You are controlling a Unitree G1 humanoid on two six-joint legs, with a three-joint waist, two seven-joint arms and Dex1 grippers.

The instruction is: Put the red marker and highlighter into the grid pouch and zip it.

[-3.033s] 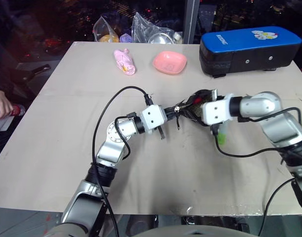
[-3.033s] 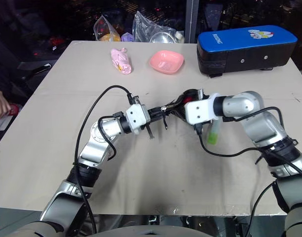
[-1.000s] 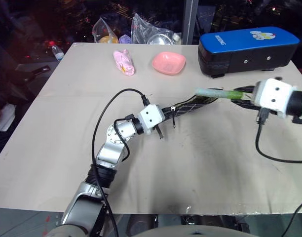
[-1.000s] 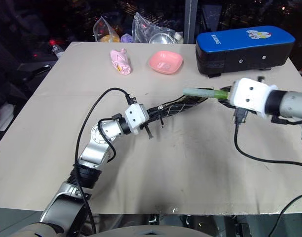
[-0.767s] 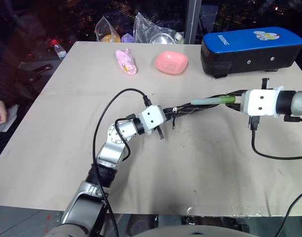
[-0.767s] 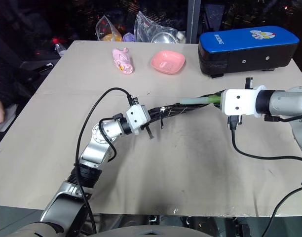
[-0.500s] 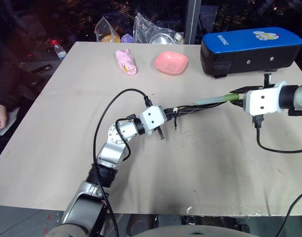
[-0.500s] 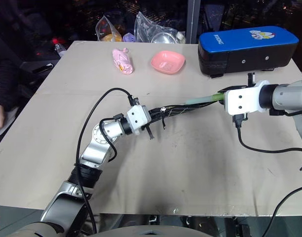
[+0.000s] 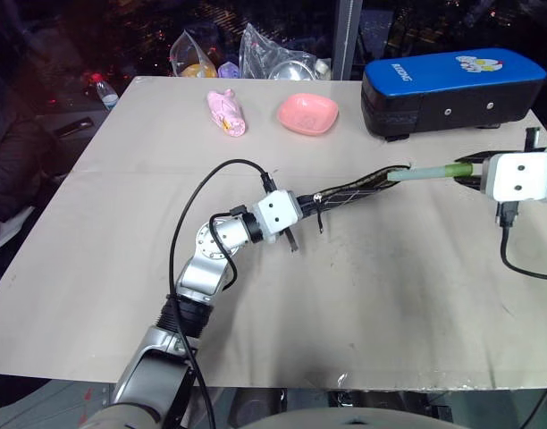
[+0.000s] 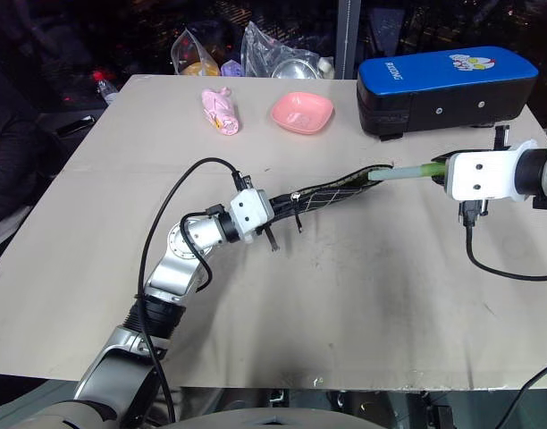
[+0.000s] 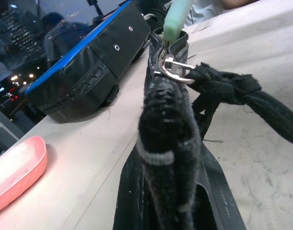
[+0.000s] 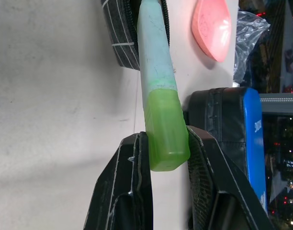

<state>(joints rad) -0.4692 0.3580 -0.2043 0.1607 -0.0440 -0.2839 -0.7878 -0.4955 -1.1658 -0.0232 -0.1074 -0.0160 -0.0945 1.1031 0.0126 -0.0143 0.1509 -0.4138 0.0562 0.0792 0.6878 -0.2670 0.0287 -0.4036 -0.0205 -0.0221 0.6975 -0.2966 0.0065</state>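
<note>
My left gripper (image 9: 302,204) is shut on the near end of the grid pouch (image 9: 354,189), a black pouch with white lines that it holds level above the table. The zipper pull and cord hang at that end (image 11: 177,72). At the pouch's far end the mouth gapes. The highlighter (image 9: 430,172) is light green with a pale cap, and its cap tip sits right at that mouth. My right gripper (image 12: 164,139) is shut on the highlighter's green tail (image 12: 158,81). The red marker is out of view.
A big blue-and-black case (image 9: 452,85) stands on the table just beyond the right gripper. A pink dish (image 9: 307,112) and a pink soft toy (image 9: 225,112) lie further back, with plastic bags (image 9: 273,58) at the far edge. A person's sleeve (image 9: 14,170) shows at the left.
My right gripper has drawn to the right with the highlighter, so its cap now meets the pouch's mouth instead of lying over the pouch. The left gripper and pouch stayed put.
</note>
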